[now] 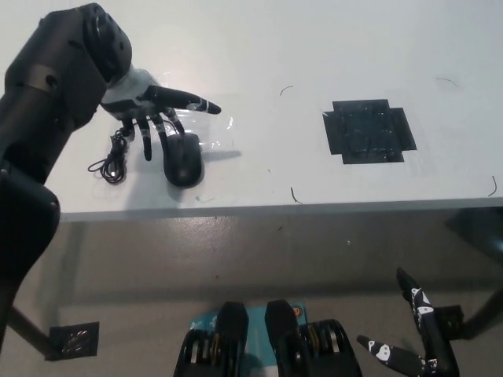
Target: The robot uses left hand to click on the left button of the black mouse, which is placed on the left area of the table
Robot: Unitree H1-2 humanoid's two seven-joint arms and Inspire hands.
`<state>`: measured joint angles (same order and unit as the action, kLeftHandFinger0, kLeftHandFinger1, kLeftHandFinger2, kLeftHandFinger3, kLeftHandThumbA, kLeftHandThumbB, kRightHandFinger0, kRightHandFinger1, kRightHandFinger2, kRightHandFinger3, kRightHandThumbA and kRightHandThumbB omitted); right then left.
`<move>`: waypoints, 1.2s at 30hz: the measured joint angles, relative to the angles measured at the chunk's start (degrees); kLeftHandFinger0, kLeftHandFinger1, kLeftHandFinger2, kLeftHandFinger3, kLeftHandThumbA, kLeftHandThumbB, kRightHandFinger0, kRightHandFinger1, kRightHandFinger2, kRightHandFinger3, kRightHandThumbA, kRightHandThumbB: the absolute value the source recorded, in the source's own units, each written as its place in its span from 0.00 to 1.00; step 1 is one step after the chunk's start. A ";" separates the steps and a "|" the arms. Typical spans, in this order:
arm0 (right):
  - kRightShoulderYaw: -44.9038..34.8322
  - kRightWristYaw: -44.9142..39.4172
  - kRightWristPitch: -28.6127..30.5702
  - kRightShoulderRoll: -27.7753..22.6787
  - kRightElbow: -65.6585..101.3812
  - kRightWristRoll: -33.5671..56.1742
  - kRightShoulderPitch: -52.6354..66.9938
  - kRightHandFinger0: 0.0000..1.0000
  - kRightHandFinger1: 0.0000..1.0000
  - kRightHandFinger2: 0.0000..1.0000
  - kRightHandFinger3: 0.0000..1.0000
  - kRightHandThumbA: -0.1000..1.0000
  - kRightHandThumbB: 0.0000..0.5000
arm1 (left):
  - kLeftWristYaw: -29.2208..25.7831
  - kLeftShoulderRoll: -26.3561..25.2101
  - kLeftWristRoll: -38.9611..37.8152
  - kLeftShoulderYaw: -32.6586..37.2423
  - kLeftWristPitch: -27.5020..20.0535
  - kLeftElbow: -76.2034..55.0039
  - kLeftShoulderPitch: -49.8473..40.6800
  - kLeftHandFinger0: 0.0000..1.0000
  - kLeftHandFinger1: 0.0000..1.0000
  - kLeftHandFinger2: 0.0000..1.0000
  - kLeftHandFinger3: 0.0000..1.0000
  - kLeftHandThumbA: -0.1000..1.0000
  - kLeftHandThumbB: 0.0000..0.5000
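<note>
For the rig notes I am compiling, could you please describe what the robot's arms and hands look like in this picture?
The left arm is bulky, with glossy black rounded shells and a pale grey wrist. Its left robot hand has slim dark fingers with lighter patches. The right robot hand, at the lower right, is black with thin fingers bearing small white markings.

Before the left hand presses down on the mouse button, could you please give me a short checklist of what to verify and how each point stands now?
1. Mouse lies flat on the left part of the table: ok.
2. Left hand is over the mouse, fingers spread and pointing down: ok.
3. A fingertip rests on the left button: cannot tell, the fingers hide the front of the mouse.
4. Cable is coiled to the mouse's left, clear of the button: ok.
5. Right hand is low at the bottom right, away from the table: ok.
6. Black tape patch is well away from the mouse: ok.
</note>
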<state>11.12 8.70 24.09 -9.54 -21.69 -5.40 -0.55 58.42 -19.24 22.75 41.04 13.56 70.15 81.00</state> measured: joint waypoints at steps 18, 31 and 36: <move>-0.16 -0.56 0.01 0.00 0.68 0.02 -0.17 1.00 1.00 1.00 1.00 1.00 0.84 | -1.03 0.08 3.17 -0.54 -2.83 2.89 -0.40 0.12 0.31 0.68 1.00 1.00 1.00; -0.33 -0.67 0.01 0.00 0.96 0.00 -0.71 1.00 1.00 1.00 1.00 1.00 0.85 | -1.68 0.20 4.97 -0.78 -3.83 4.37 -0.36 0.24 0.58 1.00 1.00 1.00 1.00; -0.33 -0.76 0.01 0.00 1.11 0.00 -0.71 1.00 1.00 1.00 1.00 1.00 0.84 | -1.68 0.88 5.60 -0.63 -4.09 5.17 -0.48 0.63 1.00 1.00 1.00 1.00 0.98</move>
<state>10.80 7.94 24.10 -9.54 -20.58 -5.40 -1.26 56.74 -18.36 28.35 40.40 9.47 75.32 80.52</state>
